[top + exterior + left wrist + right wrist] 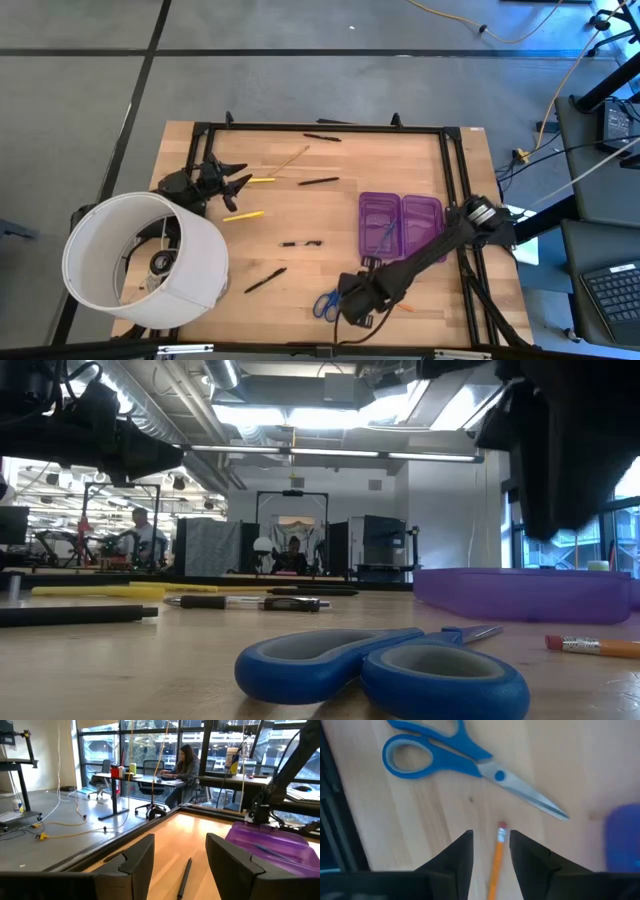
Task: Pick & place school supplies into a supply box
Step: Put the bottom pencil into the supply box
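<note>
Purple supply box [400, 222] lay open on the wooden table [330, 215], both halves flat, with a thin blue pen [388, 232] inside. Just beside the box's near corner, the right gripper [490, 851] pointed down at the table. Its fingers [460, 854] stood narrowly apart, well above an orange pencil [496, 865] with a pink eraser. Blue-handled scissors [326, 303] lay just beyond that gripper, away from the box, blades closed. Farther from the box lay black pens [301, 243] and two yellow pencils [243, 215]. Well apart from the box, the left gripper [236, 183] hovered with fingers wide and empty, beside a large white cylindrical shade [145, 260].
</note>
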Available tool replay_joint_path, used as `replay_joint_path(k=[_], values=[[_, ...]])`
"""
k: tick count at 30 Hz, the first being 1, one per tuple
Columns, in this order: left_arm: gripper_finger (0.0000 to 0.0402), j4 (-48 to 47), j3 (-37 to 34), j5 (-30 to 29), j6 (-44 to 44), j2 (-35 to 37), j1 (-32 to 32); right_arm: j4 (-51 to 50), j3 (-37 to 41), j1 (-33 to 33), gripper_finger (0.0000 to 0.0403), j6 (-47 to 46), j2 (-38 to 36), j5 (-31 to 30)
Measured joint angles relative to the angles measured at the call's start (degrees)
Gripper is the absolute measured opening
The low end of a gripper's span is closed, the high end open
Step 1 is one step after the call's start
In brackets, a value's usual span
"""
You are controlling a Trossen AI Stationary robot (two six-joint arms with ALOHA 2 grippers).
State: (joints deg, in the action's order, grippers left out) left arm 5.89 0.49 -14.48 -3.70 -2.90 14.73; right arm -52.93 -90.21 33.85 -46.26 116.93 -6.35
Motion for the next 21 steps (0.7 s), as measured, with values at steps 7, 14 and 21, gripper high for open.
replay_joint_path(k=[7, 14, 21], values=[[0.0171, 0.14, 0.00, -0.01, 0.00, 0.00, 0.00, -0.15, -0.23, 0.10, 0.0132, -1.62, 3.81, 0.20], [0.0171, 0.15, 0.00, -0.01, 0.00, 0.00, 0.00, -0.13, -0.24, 0.08, 0.0132, -2.23, 5.64, -0.70], [0.0171, 0.15, 0.00, -0.01, 0.00, 0.00, 0.01, -0.43, -0.27, 0.08, 0.0132, -4.70, 7.17, -1.36]])
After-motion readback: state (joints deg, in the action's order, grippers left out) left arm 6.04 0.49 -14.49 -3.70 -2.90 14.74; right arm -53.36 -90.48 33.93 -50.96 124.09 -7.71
